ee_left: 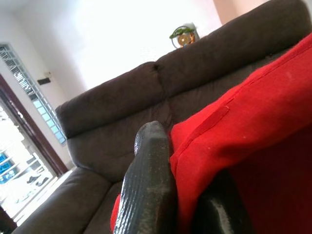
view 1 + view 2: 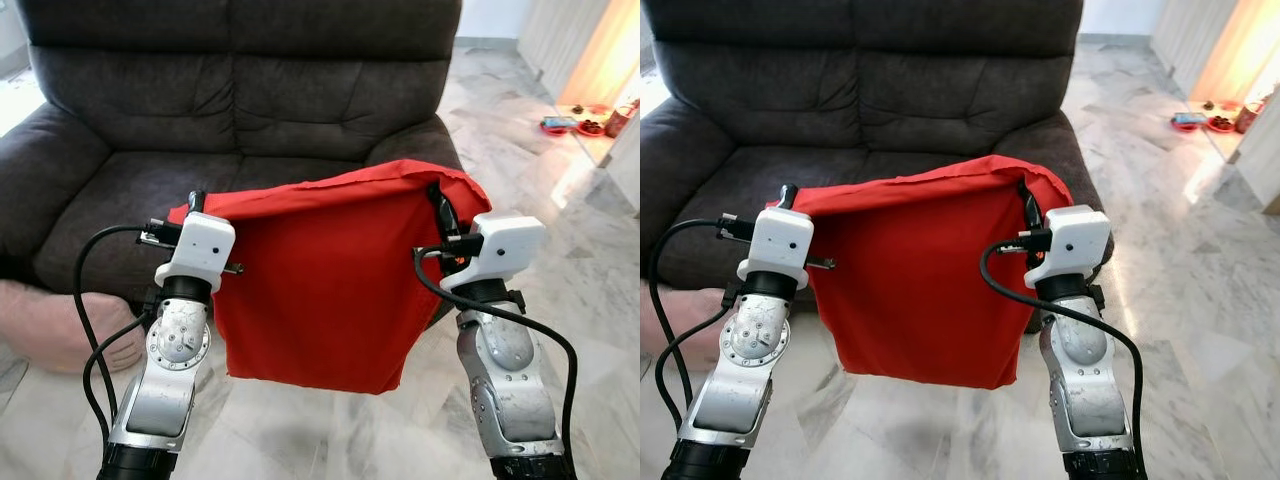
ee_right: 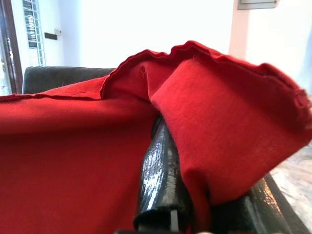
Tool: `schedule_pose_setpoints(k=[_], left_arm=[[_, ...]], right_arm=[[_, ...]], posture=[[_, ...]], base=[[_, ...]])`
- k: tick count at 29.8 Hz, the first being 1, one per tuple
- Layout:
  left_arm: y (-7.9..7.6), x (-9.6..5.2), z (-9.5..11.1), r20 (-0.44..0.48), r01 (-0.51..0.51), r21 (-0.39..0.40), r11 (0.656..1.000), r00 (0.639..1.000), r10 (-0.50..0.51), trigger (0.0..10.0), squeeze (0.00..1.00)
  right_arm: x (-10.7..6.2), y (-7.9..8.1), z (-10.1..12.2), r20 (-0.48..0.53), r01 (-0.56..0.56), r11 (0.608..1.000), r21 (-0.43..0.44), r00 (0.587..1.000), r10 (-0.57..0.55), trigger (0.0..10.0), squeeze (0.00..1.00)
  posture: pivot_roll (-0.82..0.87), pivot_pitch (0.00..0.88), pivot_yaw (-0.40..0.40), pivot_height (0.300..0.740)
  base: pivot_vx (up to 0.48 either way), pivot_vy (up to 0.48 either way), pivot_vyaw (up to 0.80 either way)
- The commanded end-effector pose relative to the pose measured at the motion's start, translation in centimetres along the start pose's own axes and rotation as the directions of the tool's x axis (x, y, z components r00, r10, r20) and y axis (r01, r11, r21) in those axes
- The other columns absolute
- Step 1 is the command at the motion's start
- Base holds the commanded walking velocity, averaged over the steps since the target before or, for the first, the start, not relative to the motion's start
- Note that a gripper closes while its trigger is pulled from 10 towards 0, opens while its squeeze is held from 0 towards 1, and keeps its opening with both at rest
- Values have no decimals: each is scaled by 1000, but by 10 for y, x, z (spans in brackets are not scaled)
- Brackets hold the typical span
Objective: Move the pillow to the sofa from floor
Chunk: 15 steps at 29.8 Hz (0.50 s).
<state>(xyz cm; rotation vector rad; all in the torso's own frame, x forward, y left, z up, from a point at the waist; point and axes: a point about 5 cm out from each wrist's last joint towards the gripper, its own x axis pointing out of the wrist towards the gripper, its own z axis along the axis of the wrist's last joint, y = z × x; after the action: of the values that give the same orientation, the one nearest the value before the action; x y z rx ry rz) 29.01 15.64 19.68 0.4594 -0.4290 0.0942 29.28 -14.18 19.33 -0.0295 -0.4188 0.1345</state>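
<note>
A red pillow (image 2: pixel 320 280) hangs in the air in front of the dark grey sofa (image 2: pixel 240 110), held up by its two top corners. My left gripper (image 2: pixel 193 207) is shut on the pillow's left top corner, red cloth (image 1: pixel 234 136) pinched between its black fingers (image 1: pixel 148 190). On the right top corner my right gripper (image 2: pixel 442 212) is shut too, the fabric (image 3: pixel 214 131) bunched over its fingers (image 3: pixel 163 180). The pillow's lower edge hangs above the marble floor (image 2: pixel 320 430), level with the sofa seat's front.
The sofa seat (image 2: pixel 160 190) lies just behind the pillow. A pink cushion (image 2: pixel 50 325) lies on the floor at the left, by the sofa arm. Small colourful objects (image 2: pixel 580 125) sit on the floor at the far right. Open marble floor stretches to the right.
</note>
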Motion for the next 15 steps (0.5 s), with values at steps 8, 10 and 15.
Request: schedule_pose_setpoints(k=[8,10,15], left_arm=[[19,7,16,73,-109,-6,994,991,110,10000,0],[18,7,16,74,-109,-5,994,991,109,10000,0],[19,8,17,75,-113,-5,994,991,113,10000,0]], right_arm=[[6,-7,27,118,40,999,17,992,-42,10000,0],[6,-6,28,118,37,999,19,992,-39,10000,0],[7,-5,29,120,33,999,27,992,-35,10000,0]], posture=[[-12,59,-17,740],[-12,59,-17,740],[-13,60,-19,740]], base=[[327,0,0],[328,0,0],[332,0,0]])
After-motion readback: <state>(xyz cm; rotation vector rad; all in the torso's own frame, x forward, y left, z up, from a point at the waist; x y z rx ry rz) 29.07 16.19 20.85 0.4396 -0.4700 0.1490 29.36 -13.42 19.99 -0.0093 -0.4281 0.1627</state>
